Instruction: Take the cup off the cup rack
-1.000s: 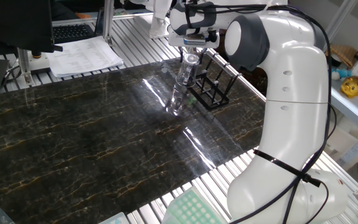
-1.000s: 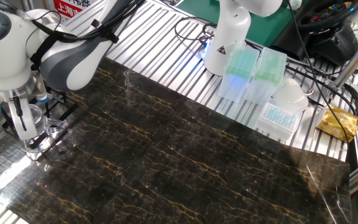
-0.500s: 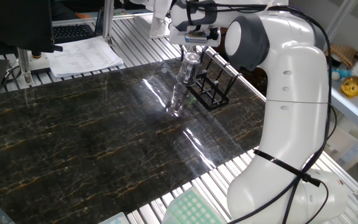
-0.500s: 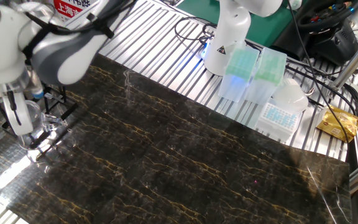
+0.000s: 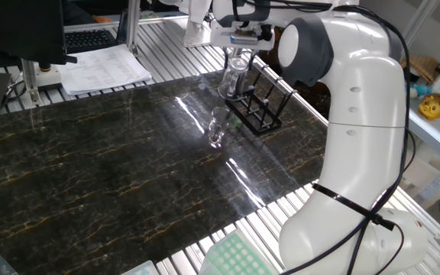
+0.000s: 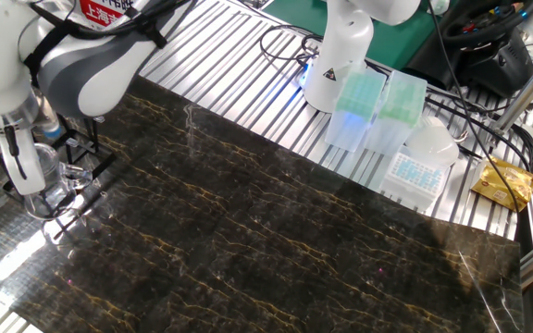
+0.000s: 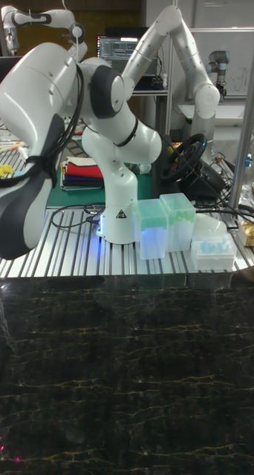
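Cup [image 5: 233, 79] gripped in hand [image 5: 237, 67], lifted above cup rack [image 5: 257, 109]

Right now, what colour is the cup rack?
Black. The cup rack shows best in one fixed view, beside the arm.

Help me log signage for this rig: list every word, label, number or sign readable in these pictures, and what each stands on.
Red sign at the top edge of the other fixed view: white characters, partly hidden by the arm; one looks like "上", the rest not readable.
Warning triangle sticker on the second robot's base: a symbol, no words.
Printed sheets near the keyboard: text too small.
Monitor in the tall fixed view: blurred.
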Robot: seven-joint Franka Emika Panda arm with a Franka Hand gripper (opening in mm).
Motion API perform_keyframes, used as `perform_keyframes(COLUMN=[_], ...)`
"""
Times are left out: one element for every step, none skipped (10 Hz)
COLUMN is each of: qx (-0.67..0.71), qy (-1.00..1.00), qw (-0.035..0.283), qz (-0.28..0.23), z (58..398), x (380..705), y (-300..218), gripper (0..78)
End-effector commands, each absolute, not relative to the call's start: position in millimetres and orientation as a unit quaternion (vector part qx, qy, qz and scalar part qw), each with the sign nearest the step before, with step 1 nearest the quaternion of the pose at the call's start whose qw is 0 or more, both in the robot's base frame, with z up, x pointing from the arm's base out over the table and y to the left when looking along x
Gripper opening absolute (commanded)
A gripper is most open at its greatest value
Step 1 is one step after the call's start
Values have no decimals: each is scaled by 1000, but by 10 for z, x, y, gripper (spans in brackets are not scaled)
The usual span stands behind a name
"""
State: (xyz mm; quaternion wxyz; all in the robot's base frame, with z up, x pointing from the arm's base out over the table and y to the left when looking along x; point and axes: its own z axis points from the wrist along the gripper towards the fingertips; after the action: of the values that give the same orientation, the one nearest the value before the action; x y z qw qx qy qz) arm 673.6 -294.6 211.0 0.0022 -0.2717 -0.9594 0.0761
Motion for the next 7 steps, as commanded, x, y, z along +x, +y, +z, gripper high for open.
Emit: perform_keyframes(qx=[-274,-276,-277,-278,-280,-283,-284], qy=[-957,-956,-956,-954,-953,-952,-951], qw=[5,7,7,7,7,6,3], qz=[90,95,100,111,115,116,123], z=[2336,2414,2493,2577,2650,2696,2738], x=[6779,6787,6792,6794,6790,6784,6774], y=[-2893,-2874,-2855,-2836,-2814,-2794,-2765], gripper=[13,13,13,13,13,13,13])
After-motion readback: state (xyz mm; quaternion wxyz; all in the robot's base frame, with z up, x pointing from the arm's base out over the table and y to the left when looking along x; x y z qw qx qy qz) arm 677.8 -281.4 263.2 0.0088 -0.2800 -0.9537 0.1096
